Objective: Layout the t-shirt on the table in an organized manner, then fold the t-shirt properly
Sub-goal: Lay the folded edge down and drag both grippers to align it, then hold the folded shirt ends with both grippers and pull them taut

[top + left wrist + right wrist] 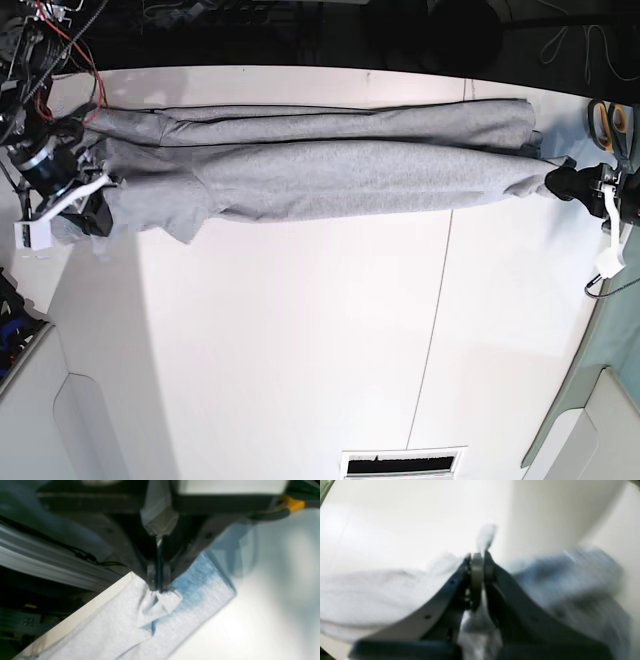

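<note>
Two end effectors, both clamped on fabric. We see the left end effector (159,588) pinching a bunched edge of the heather-grey cotton t-shirt (320,165) near the edge of the wide matte white worktop (300,340). Right end effector (480,557) has its jaws closed on a fold at the opposite end. Shirt lies stretched in a long band between them along the worktop's far side.
</note>
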Tool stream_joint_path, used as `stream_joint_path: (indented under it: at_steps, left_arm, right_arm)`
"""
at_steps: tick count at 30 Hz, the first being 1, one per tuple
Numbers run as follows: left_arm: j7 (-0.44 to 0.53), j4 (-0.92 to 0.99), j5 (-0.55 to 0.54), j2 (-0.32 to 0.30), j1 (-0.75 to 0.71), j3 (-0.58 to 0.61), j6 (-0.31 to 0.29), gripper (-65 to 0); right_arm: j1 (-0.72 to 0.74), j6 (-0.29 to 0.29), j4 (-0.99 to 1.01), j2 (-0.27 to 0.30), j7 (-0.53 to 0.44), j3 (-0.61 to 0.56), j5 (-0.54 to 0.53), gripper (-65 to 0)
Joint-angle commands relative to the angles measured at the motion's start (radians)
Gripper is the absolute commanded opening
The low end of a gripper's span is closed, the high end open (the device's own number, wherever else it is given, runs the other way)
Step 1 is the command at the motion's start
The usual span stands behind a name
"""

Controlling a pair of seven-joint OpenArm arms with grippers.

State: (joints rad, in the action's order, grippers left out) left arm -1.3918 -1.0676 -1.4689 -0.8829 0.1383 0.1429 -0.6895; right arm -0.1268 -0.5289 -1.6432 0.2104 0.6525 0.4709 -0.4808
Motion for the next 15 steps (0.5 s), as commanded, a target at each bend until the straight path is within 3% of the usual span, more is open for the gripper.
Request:
stream_joint_path:
  at_steps: [1, 8, 12, 15]
  left_arm:
    - [-0.004, -0.012, -0.015, -0.038, 0.006, -0.011, -0.009, -65.0]
    - [-0.004, -0.012, -0.015, -0.050, -0.035, -0.011, -0.009, -64.5]
    - [-0.004, -0.012, -0.015, -0.041, -0.071, -0.011, -0.009, -51.4]
    - [-0.004, -0.012, -0.015, -0.036, -0.101, -0.011, -0.009, -43.5]
  right_arm:
    - [-0.014, -0.011, -0.025, 0.011, -0.020, 0.017, -0.021, -65.0]
    - [-0.068, -0.010, -0.009, 0.011, -0.038, 0.037, -0.013, -65.0]
    - [-0.067, -0.008, -0.008, 0.011, -0.085, 0.037, -0.014, -44.6]
    - [-0.059, -0.006, -0.009, 0.011, -0.084, 0.037, -0.018, -41.2]
